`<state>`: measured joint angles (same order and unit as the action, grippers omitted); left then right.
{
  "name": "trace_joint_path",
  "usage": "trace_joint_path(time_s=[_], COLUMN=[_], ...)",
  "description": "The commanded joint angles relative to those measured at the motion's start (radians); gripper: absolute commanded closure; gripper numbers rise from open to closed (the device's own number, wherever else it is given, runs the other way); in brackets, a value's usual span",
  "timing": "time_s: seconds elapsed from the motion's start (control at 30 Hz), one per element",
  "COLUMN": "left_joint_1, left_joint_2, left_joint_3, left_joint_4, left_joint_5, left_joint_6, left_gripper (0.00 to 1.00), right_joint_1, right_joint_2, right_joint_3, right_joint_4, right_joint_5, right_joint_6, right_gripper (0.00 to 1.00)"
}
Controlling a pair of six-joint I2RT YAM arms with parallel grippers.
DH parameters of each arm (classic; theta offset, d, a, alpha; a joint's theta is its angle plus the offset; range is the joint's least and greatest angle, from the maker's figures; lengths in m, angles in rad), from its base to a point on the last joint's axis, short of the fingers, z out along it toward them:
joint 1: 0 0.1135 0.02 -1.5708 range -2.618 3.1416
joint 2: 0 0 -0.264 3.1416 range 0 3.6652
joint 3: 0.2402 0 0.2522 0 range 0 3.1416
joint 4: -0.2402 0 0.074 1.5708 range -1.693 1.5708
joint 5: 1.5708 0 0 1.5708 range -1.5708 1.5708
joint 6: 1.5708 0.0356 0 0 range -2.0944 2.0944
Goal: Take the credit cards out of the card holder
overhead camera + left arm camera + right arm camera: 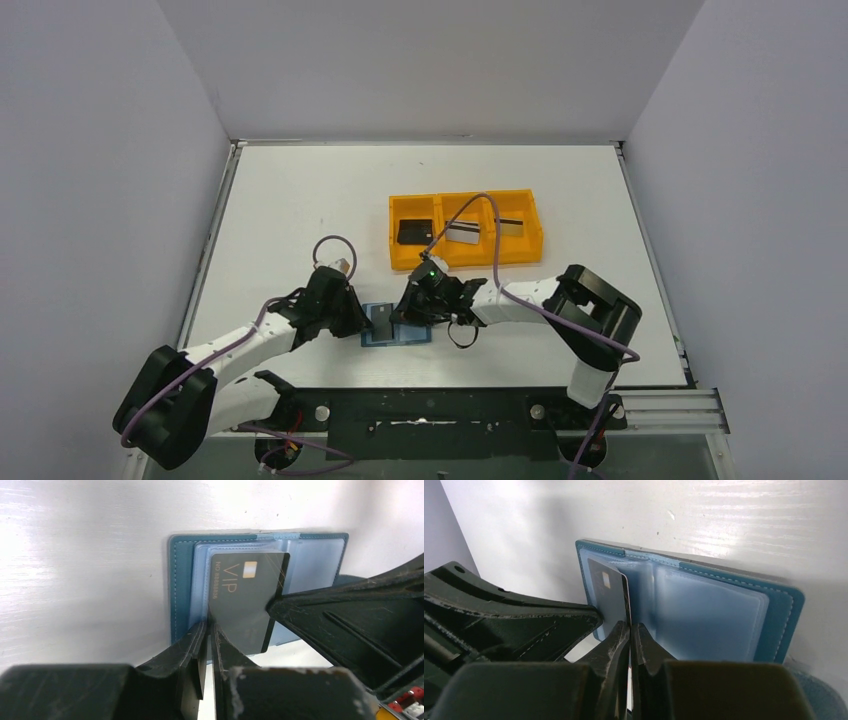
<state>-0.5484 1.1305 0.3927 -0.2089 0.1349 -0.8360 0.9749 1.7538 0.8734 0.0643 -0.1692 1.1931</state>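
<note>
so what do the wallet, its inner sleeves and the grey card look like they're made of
wallet: looks like teal leather or faux leather, matte, with stitching along the edge.
sleeves: soft clear plastic, see-through but cloudy, with layered edges visible.
card: probably stiff plastic, dark grey, smooth with a slight sheen, printed lettering and a gold chip; metal can't be ruled out.

We get a bright, even light in the overhead view. The white table (300, 200) is close to washed out and the shadows on it are soft and faint. In both wrist views the table burns out in streaky glare. The left gripper (209, 630) and right gripper (630, 630) loom dark and blurred near the lens. The credit card (245, 605) and card holder (724, 605) are sharp and faintly glossy.
</note>
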Motion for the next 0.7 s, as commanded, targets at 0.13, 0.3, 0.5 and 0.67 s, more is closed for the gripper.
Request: trace_joint_path(time_s=[0.13, 0.3, 0.5, 0.67], left_joint_1=[-0.005, -0.005, -0.006, -0.009], left_joint_2=[0.003, -0.014, -0.082, -0.131], left_joint_3=[-0.023, -0.020, 0.018, 0.067], left_joint_4=[-0.033, -0.038, -0.008, 0.054], left_joint_5=[-0.080, -0.081, -0.032, 0.042], left_joint_6=[-0.025, -0.026, -0.022, -0.012], left_gripper=[0.93, 0.94, 0.79, 0.70], right_joint_1=[-0.040, -0.055, -0.049, -0.051], right_joint_2=[-0.091, -0.101, -0.029, -0.007], right_joint_3=[-0.071, -0.119, -0.108, -0.103], right_joint_4=[0.052, 0.093, 0.131, 0.095], right_joint_5=[-0.042, -0.058, -0.089, -0.062], right_joint_6=[-0.003, 0.007, 0.037, 0.048], right_gripper=[1.00, 0.99, 0.98, 0.98])
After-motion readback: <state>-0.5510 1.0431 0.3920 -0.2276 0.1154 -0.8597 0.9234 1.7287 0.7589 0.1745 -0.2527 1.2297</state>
